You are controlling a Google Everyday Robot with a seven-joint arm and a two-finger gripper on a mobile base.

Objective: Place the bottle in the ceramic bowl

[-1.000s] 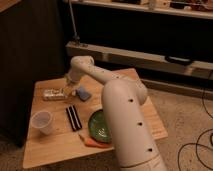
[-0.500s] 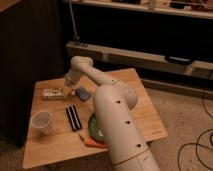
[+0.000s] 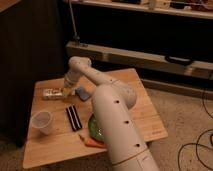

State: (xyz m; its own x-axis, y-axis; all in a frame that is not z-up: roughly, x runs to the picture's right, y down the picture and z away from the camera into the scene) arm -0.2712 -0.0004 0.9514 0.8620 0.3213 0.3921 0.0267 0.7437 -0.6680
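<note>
Camera view puts my gripper (image 3: 66,93) low over the back left part of the wooden table (image 3: 145,112), right at one end of the bottle (image 3: 51,93), which lies on its side on the wood. Whether the gripper has closed on it I cannot tell. I judge the task barely begun: the bottle is not lifted, and the ceramic bowl (image 3: 94,129) sits well apart toward the front, half hidden behind my arm (image 3: 117,125), with no bottle in the part I can see. What is left is to secure the grasp, lift, carry past the blue block (image 3: 83,92) and black item (image 3: 73,117), and release over the bowl.
</note>
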